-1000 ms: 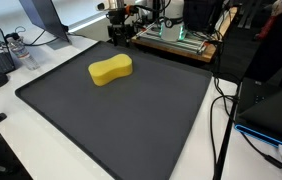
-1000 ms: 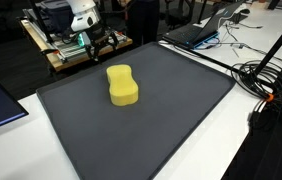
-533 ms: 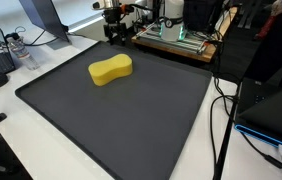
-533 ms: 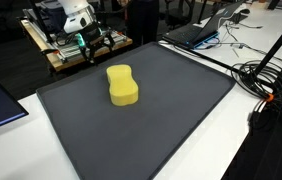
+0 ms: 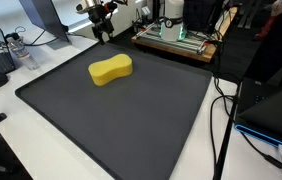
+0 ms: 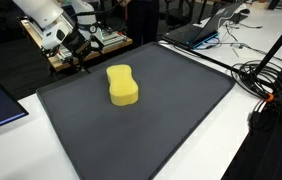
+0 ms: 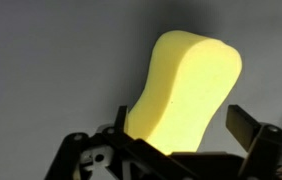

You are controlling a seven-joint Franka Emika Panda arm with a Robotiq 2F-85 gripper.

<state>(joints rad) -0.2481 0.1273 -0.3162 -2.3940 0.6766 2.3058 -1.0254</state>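
Observation:
A yellow peanut-shaped sponge (image 5: 111, 70) (image 6: 122, 86) lies flat on a large dark mat (image 5: 111, 130) (image 6: 151, 130), toward its far side. My gripper (image 5: 103, 27) (image 6: 73, 60) hangs in the air above the mat's far edge, apart from the sponge, with its jaws open and empty. In the wrist view the sponge (image 7: 186, 85) fills the middle, seen on the mat beyond the two dark fingers of the gripper (image 7: 181, 125), which stand wide on either side of it without touching it.
A wooden rack with equipment (image 5: 176, 38) (image 6: 61, 45) stands just behind the mat. A laptop (image 6: 196, 32) and a tangle of cables (image 6: 266, 80) lie off one side, a dark box (image 5: 271, 110) and a monitor base (image 5: 41, 20) beyond others.
The arm has swung sideways along the mat's far edge, away from the rack and toward the corner near the sponge. The jaws stayed open. The sponge has not moved.

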